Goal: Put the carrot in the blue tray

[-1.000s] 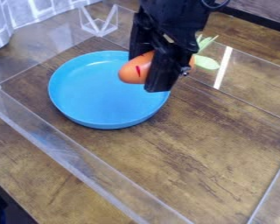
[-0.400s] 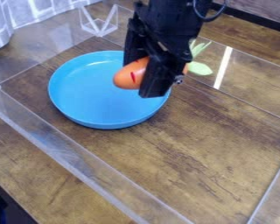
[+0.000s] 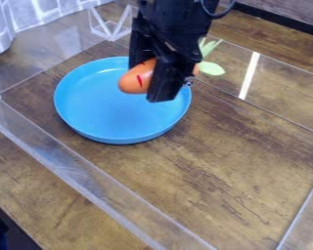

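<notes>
Pointing its orange tip toward eight o'clock, leaves toward two, the carrot (image 3: 137,78) sat clamped in the gripper (image 3: 156,76), long axis slanting. It showed over the two o'clock part of the tray (image 3: 107,109); height above it, can't tell. White strip (image 3: 248,76) lay at two o'clock on the table (image 3: 222,161). Gripper hid the carrot's middle and some rim.

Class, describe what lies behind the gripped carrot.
Behind the carrot, part of the blue tray shows; whatever the carrot and the end effector cover cannot be seen.
</notes>
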Controlling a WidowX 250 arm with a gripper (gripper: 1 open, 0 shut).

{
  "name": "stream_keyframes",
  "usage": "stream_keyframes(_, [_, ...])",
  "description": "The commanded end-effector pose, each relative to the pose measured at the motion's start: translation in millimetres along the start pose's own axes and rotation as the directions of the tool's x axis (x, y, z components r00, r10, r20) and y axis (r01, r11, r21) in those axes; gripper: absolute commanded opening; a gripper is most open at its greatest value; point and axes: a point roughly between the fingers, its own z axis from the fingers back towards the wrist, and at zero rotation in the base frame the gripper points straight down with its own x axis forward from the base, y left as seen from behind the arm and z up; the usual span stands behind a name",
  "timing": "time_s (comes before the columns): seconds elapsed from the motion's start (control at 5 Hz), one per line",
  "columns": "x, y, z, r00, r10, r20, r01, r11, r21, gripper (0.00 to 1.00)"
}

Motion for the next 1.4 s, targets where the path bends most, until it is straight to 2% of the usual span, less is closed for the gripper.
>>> stream_keyframes(0.0, [4.5, 16, 3.3, 0.998, 0.043, 0.049, -0.043, 0.999, 0.018, 0.00])
stream_keyframes(0.6, [18.3, 30, -5.9, 0.992, 0.090, 0.091, -0.094, 0.995, 0.036, 0.00])
stream_keyframes(1.2, [24.9, 45, -15.0, 0.980, 0.156, 0.124, -0.162, 0.986, 0.042, 0.00])
